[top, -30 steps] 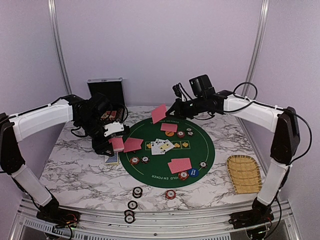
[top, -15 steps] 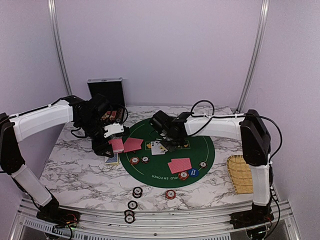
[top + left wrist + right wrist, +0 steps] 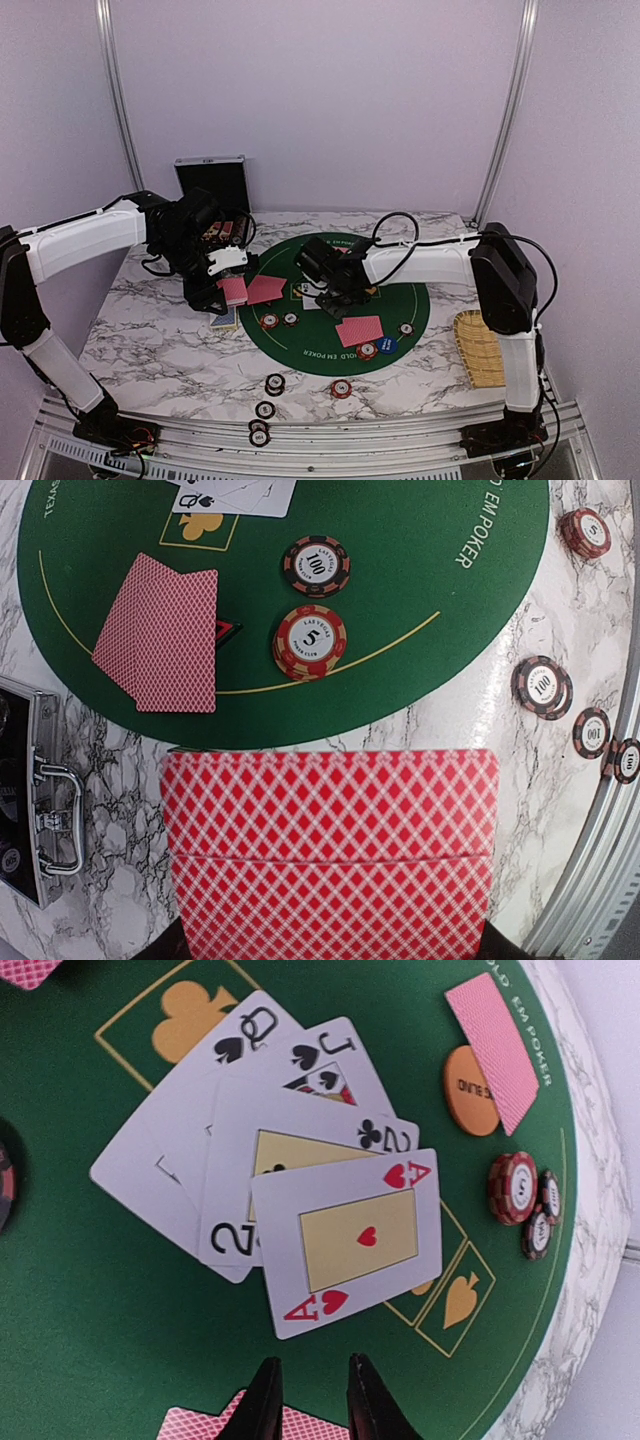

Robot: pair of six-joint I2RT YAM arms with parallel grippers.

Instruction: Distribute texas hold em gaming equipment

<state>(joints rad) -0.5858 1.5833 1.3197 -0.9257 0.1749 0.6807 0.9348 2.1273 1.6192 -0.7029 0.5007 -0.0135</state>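
Step in hand, as judged: dealing the community cards. The right pincer (image 3: 312, 1400) hovers low over the green mat (image 3: 420, 600), its fingers narrowly parted and empty. It is just beside the ace of hearts (image 3: 345, 1242), topmost of the face-up cards (image 3: 250, 1150) fanned at mat centre. The left pincer (image 3: 222, 284), at the mat's 9 o'clock edge, grips the red-backed deck (image 3: 330, 850). The next move probably calls for drawing another card from that deck and laying it without disturbing the fan. A face-down pair (image 3: 160, 632), chip stacks (image 3: 311, 642) and an orange button (image 3: 471, 1090) crowd the approach. Loose chips (image 3: 274, 384) lie on the counter (image 3: 150, 340) at 6 o'clock.
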